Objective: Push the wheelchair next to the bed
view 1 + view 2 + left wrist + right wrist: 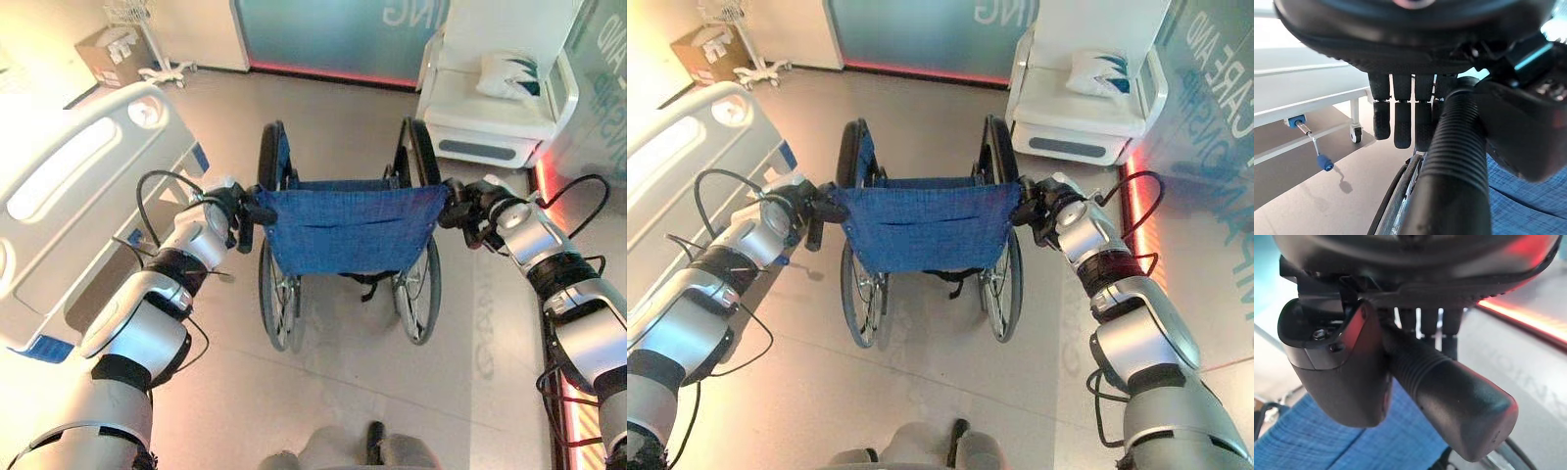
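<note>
Head and wrist views. The wheelchair (pixel 348 235) stands at frame centre on the floor (pixel 470 323), its blue fabric backrest (pixel 348 227) facing the camera and its large rear wheels on either side. The bed (pixel 73 196) occupies the left edge, just beside the chair's left wheel but not touching it. A white couch (pixel 485 117) with a pillow (pixel 509 73) sits at upper right; a cardboard box (pixel 113 54) at upper left.

The left hand (pixel 235 211) is wrapped around the left push handle (pixel 1459 161), fingers (pixel 1403 117) curled over the ribbed grip. The right hand (pixel 465 206) likewise grasps the right push handle (pixel 1444 391).

Handling, as judged: a rigid metal frame on free-rolling wheels, moderately heavy yet easy to roll on this smooth floor. The sling back is soft and would give under pressure, so the ribbed handles are the proper hold; uneven force between the two hands would swing the chair aside.
</note>
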`<state>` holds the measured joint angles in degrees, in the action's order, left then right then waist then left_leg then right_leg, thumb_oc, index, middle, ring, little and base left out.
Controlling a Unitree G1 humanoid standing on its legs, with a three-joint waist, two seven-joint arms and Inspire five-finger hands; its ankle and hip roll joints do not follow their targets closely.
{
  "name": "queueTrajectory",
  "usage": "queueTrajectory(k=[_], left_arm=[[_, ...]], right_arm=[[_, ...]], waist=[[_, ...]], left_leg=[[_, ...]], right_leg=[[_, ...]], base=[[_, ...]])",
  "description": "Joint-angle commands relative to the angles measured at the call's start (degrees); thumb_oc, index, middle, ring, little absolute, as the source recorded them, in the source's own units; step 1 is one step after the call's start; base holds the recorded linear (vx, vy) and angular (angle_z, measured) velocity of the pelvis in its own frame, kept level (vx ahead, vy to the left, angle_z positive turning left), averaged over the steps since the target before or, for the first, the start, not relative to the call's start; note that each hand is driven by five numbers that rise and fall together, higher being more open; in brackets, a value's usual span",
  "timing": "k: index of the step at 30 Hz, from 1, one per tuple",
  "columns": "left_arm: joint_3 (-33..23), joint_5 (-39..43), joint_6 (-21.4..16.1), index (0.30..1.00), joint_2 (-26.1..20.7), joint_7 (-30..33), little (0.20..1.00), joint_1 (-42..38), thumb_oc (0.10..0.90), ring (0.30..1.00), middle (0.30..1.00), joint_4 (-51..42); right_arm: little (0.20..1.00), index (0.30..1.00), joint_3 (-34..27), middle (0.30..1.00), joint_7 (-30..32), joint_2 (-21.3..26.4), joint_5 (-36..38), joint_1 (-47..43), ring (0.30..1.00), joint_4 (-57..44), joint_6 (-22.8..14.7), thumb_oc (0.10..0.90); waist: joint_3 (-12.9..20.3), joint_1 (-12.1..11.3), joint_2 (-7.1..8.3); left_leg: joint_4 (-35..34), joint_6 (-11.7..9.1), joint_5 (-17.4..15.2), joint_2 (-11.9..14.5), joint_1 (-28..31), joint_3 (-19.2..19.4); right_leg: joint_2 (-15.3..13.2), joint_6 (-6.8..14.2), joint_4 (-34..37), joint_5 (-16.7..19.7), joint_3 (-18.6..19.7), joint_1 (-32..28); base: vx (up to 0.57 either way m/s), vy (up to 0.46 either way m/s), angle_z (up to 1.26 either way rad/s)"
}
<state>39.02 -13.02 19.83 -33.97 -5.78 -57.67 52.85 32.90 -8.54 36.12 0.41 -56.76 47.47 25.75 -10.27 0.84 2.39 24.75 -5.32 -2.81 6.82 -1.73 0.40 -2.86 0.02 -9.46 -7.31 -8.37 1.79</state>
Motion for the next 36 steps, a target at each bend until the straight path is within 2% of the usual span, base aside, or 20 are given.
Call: queueTrajectory(k=[1,3,4,5,7,8,11,13,15,17,19,22,24,25,29,30,31,33,35,36], left_arm=[[-0.5,-2.31,-7.05,0.3,0.32,3.4,0.3,4.78,0.4,0.3,0.3,-0.56],[-0.41,-3.22,-6.13,0.3,-0.16,2.5,0.3,4.81,0.4,0.3,0.3,-1.55],[-0.32,-3.59,-5.62,0.3,-0.4,2.17,0.3,4.9,0.4,0.3,0.3,-1.93],[-0.5,-4.15,-5.38,0.3,-0.89,1.8,0.3,5.07,0.4,0.3,0.3,-2.16],[-1.41,-4.0,-4.65,0.3,-2.58,0.82,0.3,6.1,0.4,0.3,0.3,-3.81],[-2.57,-3.83,-4.27,0.3,-3.68,0.18,0.3,6.74,0.4,0.3,0.3,-5.1],[-3.69,-3.68,-4.23,0.3,-5.52,-1.61,0.3,6.72,0.4,0.3,0.3,-6.25],[-3.54,-2.01,-5.26,0.3,-5.93,-1.88,0.3,6.56,0.4,0.3,0.3,-5.34],[-3.21,-0.46,-5.63,0.3,-5.96,-2.0,0.3,6.74,0.4,0.3,0.3,-5.63],[-3.26,-0.54,-5.37,0.3,-5.78,-2.24,0.3,7.01,0.4,0.3,0.3,-5.75],[-3.43,-1.14,-4.63,0.3,-6.22,-2.26,0.3,7.1,0.4,0.3,0.3,-6.61],[-3.27,-2.03,-4.0,0.3,-7.03,-1.79,0.3,7.53,0.4,0.3,0.3,-7.09],[-2.95,-2.51,-4.07,0.3,-6.97,-1.31,0.3,8.07,0.4,0.3,0.3,-6.86],[-3.02,-2.98,-3.89,0.3,-6.81,-1.07,0.3,8.78,0.4,0.3,0.3,-6.84],[-4.05,-4.7,-3.17,0.3,-6.0,-0.19,0.3,10.42,0.4,0.3,0.3,-7.23],[-4.69,-5.0,-2.97,0.3,-6.11,0.05,0.3,10.77,0.4,0.3,0.3,-7.65],[-4.9,-5.03,-3.08,0.3,-6.37,-0.11,0.3,10.25,0.4,0.3,0.3,-7.89],[-4.57,-4.54,-3.57,0.3,-6.64,-0.76,0.3,9.01,0.4,0.3,0.3,-7.71],[-4.07,-3.97,-3.68,0.3,-6.61,-1.09,0.3,7.57,0.4,0.3,0.3,-7.15],[-4.07,-3.96,-3.63,0.3,-6.56,-1.1,0.3,7.41,0.4,0.3,0.3,-7.08]], right_arm=[[0.3,0.3,5.62,0.3,-6.6,4.38,-0.26,-0.08,0.3,-4.31,-5.16,0.4],[0.3,0.3,5.4,0.3,-6.59,3.94,0.34,-0.05,0.3,-4.53,-4.17,0.4],[0.3,0.3,5.29,0.3,-6.69,3.61,0.43,0.02,0.3,-4.95,-3.75,0.4],[0.3,0.3,5.26,0.3,-6.83,3.32,0.53,0.07,0.3,-5.4,-3.49,0.4],[0.3,0.3,5.2,0.3,-7.93,3.4,0.14,0.5,0.3,-6.26,-3.43,0.4],[0.3,0.3,5.05,0.3,-8.78,3.86,-0.09,0.66,0.3,-7.04,-3.16,0.4],[0.3,0.3,4.93,0.3,-9.74,4.46,-0.66,0.97,0.3,-6.96,-3.85,0.4],[0.3,0.3,4.08,0.3,-9.39,3.53,-0.69,2.23,0.3,-5.23,-5.53,0.4],[0.3,0.3,2.81,0.3,-9.12,2.52,-1.72,4.32,0.3,-4.48,-6.27,0.4],[0.3,0.3,2.51,0.3,-8.08,1.38,-1.49,5.28,0.3,-3.19,-7.89,0.4],[0.3,0.3,1.99,0.3,-5.53,-0.22,-1.84,5.89,0.3,-3.51,-8.5,0.4],[0.3,0.3,1.37,0.3,-3.47,-0.55,-2.7,6.24,0.3,-3.17,-11.1,0.4],[0.3,0.3,1.31,0.3,-3.28,-0.27,-3.16,6.55,0.3,-2.39,-12.54,0.4],[0.3,0.3,1.39,0.3,-3.54,-0.28,-3.41,6.97,0.3,-2.13,-12.7,0.4],[0.3,0.3,2.03,0.3,-5.44,-0.43,-3.72,7.13,0.3,-1.88,-12.86,0.4],[0.3,0.3,2.37,0.3,-6.08,0.03,-3.64,6.39,0.3,-2.12,-12.79,0.4],[0.3,0.3,2.47,0.3,-6.41,0.72,-3.35,5.58,0.3,-2.39,-12.57,0.4],[0.3,0.3,2.47,0.3,-6.94,1.92,-2.76,4.86,0.3,-3.41,-11.41,0.4],[0.3,0.3,2.41,0.3,-7.77,3.06,-1.97,3.71,0.3,-4.5,-10.16,0.4],[0.3,0.3,2.47,0.3,-7.8,3.18,-1.81,3.53,0.3,-4.61,-10.0,0.4]], waist=[[-3.81,0.62,0.64],[-5.17,-1.34,-0.04],[-5.95,-2.46,-0.38],[-6.41,-3.88,-1.19],[-6.6,-5.96,-1.92],[-6.36,-6.69,-2.17],[-5.4,-6.71,-2.99],[-4.25,-7.0,-2.89],[-3.73,-7.5,-2.33],[-3.32,-8.13,-1.94],[-3.03,-9.38,-1.28],[-2.27,-10.75,-1.04],[-1.74,-10.66,-0.94],[-1.43,-10.14,-0.79],[-1.97,-7.64,-1.47],[-3.17,-5.76,-1.8],[-4.22,-4.14,-1.41],[-5.4,-1.89,-1.08],[-5.81,-0.22,-1.21],[-5.86,-0.09,-1.26]], left_leg=[[-5.06,3.32,2.22,-5.42,-0.23,1.1],[-9.32,2.4,5.13,-6.65,-5.42,2.94],[-10.73,1.9,7.8,-6.88,-8.68,2.98],[-15.11,0.96,11.88,-6.75,-11.84,2.94],[-21.67,0.36,16.15,-5.97,-14.26,2.4],[-24.22,0.49,16.23,-5.41,-14.76,2.68],[-22.05,2.09,13.94,-4.69,-14.14,5.42],[-17.18,4.06,9.86,-5.61,-14.18,5.46],[-11.72,5.1,6.06,-6.2,-14.45,5.67],[-12.09,6.13,4.96,-6.97,-12.73,5.65],[-13.24,6.81,4.95,-8.09,-11.31,5.88],[-14.49,8.02,4.27,-9.25,-10.3,5.89],[-14.95,8.77,3.55,-10.16,-9.09,5.47],[-15.34,8.98,3.18,-10.73,-7.8,5.06],[-16.27,8.21,2.21,-10.56,-2.62,3.88],[-17.41,8.0,0.62,-10.76,0.85,2.28],[-18.23,8.21,-1.18,-11.73,3.04,0.9],[-18.89,8.82,-3.67,-12.97,5.71,-1.77],[-18.55,9.04,-5.23,-13.2,7.08,-3.87],[-18.41,9.05,-5.4,-13.19,7.11,-4.05]], right_leg=[[1.29,0.66,2.81,4.6,0.19,-2.96],[2.64,0.72,3.66,3.51,-0.26,-6.4],[3.44,0.56,4.24,2.79,0.62,-8.45],[4.6,0.46,4.89,1.98,1.65,-10.78],[5.15,0.49,5.63,0.75,3.75,-14.2],[4.92,0.7,5.66,0.06,4.52,-15.22],[3.96,0.88,3.61,-2.98,4.72,-15.69],[2.51,1.18,1.09,-5.09,3.78,-15.83],[0.34,2.17,-1.5,-5.47,2.1,-15.9],[-1.64,3.98,-4.58,-2.8,0.45,-15.17],[-3.91,5.88,-7.16,1.41,-1.36,-15.44],[-6.41,6.47,-12.72,6.84,-2.64,-15.28],[-6.22,6.63,-14.83,8.7,-2.56,-13.77],[-5.87,6.64,-14.56,9.52,-2.38,-12.1],[-5.13,5.89,-8.07,8.98,-3.29,-3.92],[-5.94,5.99,-5.73,11.39,-3.03,2.45],[-6.67,6.49,-1.87,14.69,-1.91,7.57],[-6.62,7.9,5.29,18.41,-0.08,11.12],[-5.66,8.39,10.81,19.52,1.95,12.47],[-5.57,8.36,10.97,19.52,2.14,12.47]], base=[[0.37,-0.05,-0.19],[0.43,0.04,-0.15],[0.56,0.106,-0.14],[0.5,0.114,-0.16],[0.58,0.205,-0.57],[0.51,0.244,-0.8],[0.39,0.27,-0.92],[0.46,0.262,-0.62],[0.45,0.222,-0.3],[0.35,0.196,-0.08],[0.27,0.166,-0.23],[0.26,0.158,-0.47],[0.37,0.132,-0.62],[0.38,0.075,-0.23],[0.38,-0.023,0.14],[0.39,-0.111,0.03],[0.47,-0.158,0.17],[0.5,-0.189,0.52],[0.45,-0.19,1.19],[0.38,-0.297,1.22]])
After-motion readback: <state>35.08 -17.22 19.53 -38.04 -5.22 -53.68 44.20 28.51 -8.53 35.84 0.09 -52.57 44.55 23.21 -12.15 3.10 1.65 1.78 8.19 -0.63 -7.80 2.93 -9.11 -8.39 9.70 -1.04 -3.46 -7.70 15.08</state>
